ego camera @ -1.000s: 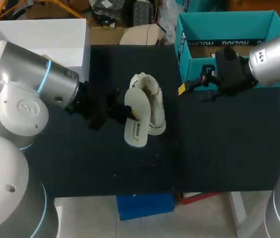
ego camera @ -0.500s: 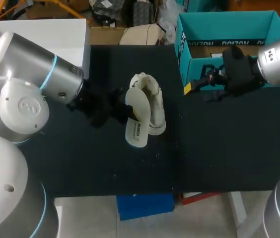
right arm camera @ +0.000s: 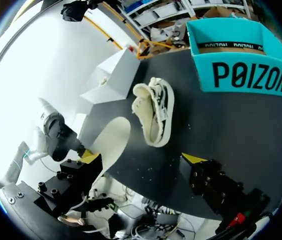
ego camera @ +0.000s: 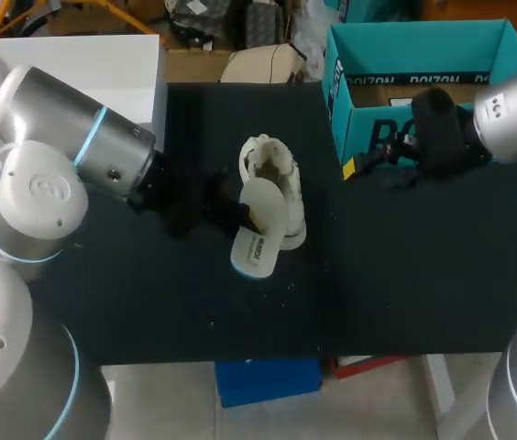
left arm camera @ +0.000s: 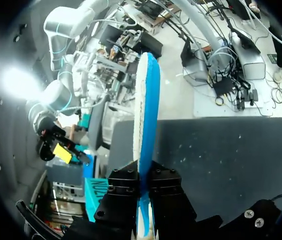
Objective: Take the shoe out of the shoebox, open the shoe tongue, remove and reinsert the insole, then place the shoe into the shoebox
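Note:
A white shoe (ego camera: 281, 188) lies on the black table (ego camera: 405, 266), also seen ahead of my right gripper as the shoe (right arm camera: 157, 112). Its insole (ego camera: 256, 234), white on top and blue beneath, is held out beside the shoe by my left gripper (ego camera: 238, 214), which is shut on the middle of its long side. In the left wrist view the insole (left arm camera: 146, 115) stands edge-on between the fingers of my left gripper (left arm camera: 144, 200). My right gripper (ego camera: 355, 168) hangs open and empty in front of the teal shoebox (ego camera: 423, 82). The right wrist view shows the same open gripper (right arm camera: 141, 158) and the insole (right arm camera: 108, 142).
An open white box sits at the table's back left corner. The teal shoebox (right arm camera: 241, 65) stands open at the back right. Bare black table lies in front of the shoe and to its right.
The left arm has moved the insole only a little, still beside the shoe. My right gripper has drawn back a little to the right, toward the shoebox.

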Controlling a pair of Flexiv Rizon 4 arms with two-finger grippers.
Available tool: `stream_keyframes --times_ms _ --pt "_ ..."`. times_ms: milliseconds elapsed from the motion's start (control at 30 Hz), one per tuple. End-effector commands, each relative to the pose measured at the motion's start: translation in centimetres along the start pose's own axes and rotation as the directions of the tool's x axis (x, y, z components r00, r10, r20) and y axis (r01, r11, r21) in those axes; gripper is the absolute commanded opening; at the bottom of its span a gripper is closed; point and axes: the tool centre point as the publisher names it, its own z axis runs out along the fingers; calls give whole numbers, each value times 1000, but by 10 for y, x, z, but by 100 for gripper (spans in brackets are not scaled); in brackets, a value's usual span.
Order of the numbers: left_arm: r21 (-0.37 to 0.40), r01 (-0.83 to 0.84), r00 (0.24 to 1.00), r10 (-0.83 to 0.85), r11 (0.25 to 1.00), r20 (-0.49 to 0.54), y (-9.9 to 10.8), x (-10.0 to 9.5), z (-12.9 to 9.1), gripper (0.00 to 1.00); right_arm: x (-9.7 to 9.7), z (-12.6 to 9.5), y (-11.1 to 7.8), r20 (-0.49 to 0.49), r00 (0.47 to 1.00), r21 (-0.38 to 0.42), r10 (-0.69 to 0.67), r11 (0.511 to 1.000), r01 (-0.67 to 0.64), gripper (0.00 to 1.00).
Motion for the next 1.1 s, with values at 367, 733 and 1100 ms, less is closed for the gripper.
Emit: stream_keyframes --times_ms 367,733,1100 --pt "198 43 999 -48 979 20 3 1 35 0 -4 -28 -40 38 999 -95 2 995 1 100" --pt "107 171 969 -148 979 -198 4 3 47 0 -4 -28 -40 38 999 -95 2 995 1 100" --pt "77 189 950 -162 979 -268 21 7 54 0 -4 -28 -40 38 999 -95 2 995 1 100"
